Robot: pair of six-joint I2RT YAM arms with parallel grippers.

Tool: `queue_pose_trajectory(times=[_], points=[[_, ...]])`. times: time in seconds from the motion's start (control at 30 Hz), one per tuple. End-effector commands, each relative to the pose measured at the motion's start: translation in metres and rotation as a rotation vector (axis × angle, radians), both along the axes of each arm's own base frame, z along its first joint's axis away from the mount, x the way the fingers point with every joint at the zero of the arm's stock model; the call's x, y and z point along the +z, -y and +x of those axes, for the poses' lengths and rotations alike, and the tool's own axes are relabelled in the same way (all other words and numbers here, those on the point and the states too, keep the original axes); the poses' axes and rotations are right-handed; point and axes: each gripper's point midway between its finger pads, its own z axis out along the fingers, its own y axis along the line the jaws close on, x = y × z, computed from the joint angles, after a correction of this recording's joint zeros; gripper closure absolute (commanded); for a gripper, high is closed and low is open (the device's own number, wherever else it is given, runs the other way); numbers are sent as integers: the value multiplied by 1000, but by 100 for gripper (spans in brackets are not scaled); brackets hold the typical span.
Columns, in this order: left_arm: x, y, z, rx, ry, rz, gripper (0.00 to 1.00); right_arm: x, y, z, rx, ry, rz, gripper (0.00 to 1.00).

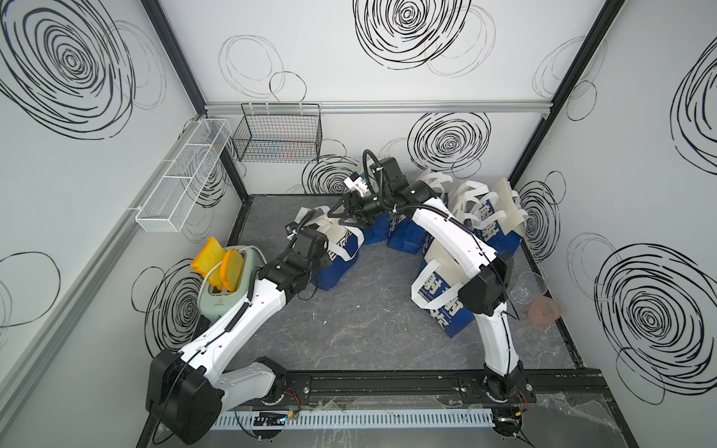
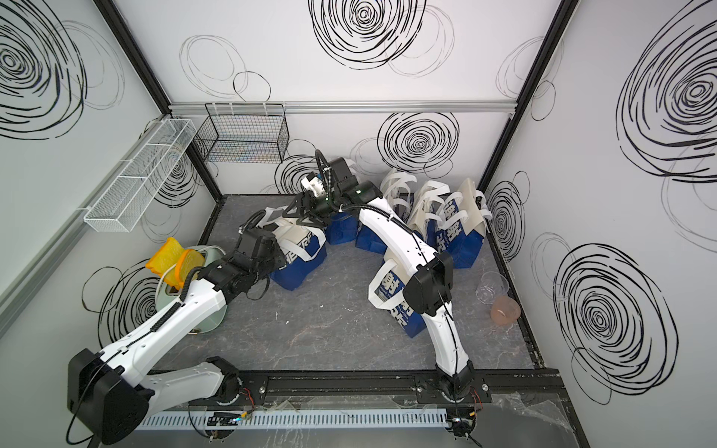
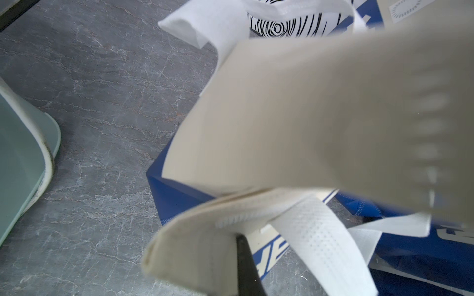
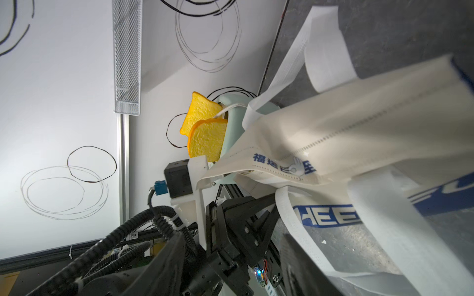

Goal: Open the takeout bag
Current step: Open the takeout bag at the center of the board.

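Cream fabric along the mouth of the blue takeout bag (image 1: 339, 267) is pinched in your left gripper (image 4: 269, 202), which is clenched on the near rim. That grip looks meant to anchor one side so the mouth can be pulled apart. Your right gripper (image 1: 343, 215) sits at the far side of the same mouth, jaws spread, with nothing clearly caught in them. A white handle (image 4: 384, 225) hangs just beside it. The bag sits on the bench (image 1: 368, 329) between your two grippers, near the toaster (image 1: 229, 283) and apart from the other bags (image 1: 485, 232) at the back. By my reading, your right gripper needs the far rim next
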Motion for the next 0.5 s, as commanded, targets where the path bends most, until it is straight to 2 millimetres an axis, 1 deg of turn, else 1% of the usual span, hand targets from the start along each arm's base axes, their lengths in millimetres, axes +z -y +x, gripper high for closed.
queue_pose_trajectory(times=[0.0,0.2,0.33,0.47], points=[[-5,-8,-4,39,-8,3,100,-10,-5,-4,-12,-75,1,41],[-6,-3,-2,25,8,-23,100,-20,-7,-7,-38,-177,34,44],[-6,-3,-3,20,24,-34,100,-19,-8,-3,-80,-250,85,44],[-8,-3,-6,19,31,-42,100,-13,-5,1,-134,-321,142,43]])
